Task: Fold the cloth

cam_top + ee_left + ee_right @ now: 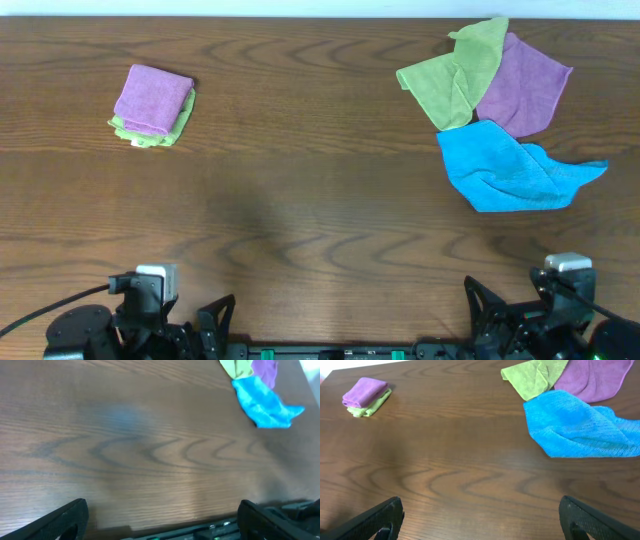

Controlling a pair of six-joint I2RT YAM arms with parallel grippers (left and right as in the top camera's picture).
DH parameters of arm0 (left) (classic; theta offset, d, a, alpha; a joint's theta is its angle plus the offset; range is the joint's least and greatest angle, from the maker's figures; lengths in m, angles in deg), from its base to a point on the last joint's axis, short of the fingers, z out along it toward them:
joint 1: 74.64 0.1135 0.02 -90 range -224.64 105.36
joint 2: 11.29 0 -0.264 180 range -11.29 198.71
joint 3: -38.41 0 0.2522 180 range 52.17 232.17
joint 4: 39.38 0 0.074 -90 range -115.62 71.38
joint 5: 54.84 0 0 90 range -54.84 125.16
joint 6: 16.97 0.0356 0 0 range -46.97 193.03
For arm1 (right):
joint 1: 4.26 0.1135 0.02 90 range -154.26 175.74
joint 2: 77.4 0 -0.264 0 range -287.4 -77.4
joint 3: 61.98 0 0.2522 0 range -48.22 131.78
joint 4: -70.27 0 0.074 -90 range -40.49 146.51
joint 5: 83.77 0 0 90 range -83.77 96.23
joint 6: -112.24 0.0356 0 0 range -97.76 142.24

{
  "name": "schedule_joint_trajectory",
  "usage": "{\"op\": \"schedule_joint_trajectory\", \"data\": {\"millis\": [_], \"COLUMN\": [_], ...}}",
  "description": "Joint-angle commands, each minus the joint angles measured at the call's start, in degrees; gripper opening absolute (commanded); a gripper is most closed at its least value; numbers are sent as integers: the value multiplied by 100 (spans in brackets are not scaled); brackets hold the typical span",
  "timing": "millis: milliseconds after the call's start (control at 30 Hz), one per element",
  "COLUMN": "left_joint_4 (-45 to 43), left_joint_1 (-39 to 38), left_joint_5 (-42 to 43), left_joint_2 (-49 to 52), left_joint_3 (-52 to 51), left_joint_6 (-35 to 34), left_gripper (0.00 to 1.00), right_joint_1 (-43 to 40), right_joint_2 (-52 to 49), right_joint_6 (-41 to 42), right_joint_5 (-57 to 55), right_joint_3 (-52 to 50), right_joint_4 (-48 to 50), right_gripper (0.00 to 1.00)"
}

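A crumpled blue cloth lies at the right of the table, also in the right wrist view and the left wrist view. A loose green cloth and a loose purple cloth lie just behind it, overlapping. A folded purple cloth sits on a folded green cloth at the far left. My left gripper is open and empty at the front edge, left of centre. My right gripper is open and empty at the front edge, right side.
The wooden table runs across the whole view. The arm bases sit along its front edge.
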Motion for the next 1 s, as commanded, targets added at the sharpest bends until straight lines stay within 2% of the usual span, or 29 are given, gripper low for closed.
{"op": "schedule_joint_trajectory", "data": {"millis": [0, 100, 200, 367, 533, 700, 967], "left_joint_4": [-39, -767, -1821, -2953, -4210, -5082, -5560], "left_joint_1": [-472, -925, -918, -732, -522, -490, -380], "left_joint_5": [-584, -1025, -1593, -1910, -1851, -1958, -2153], "left_joint_2": [-199, -417, -732, -1351, -1718, -1818, -2052], "left_joint_3": [-59, -81, -367, -1759, -3171, -4089, -4854], "left_joint_6": [122, 144, 511, 1416, 1178, 1167, 1163], "left_gripper": [96, 96, 96, 95, 95, 95, 95], "right_joint_1": [68, 68, 68, 68, 68, 68, 68], "right_joint_2": [13, 13, 13, 13, 13, 13, 13], "right_joint_6": [105, 105, 105, 105, 105, 105, 105], "right_joint_5": [-28, -28, -28, -28, -28, -28, -28], "right_joint_3": [-28, -28, -28, -28, -28, -28, -28], "right_joint_4": [-4, -4, -4, -4, -4, -4, -4], "right_gripper": [99, 99, 99, 99, 99, 99, 99]}}
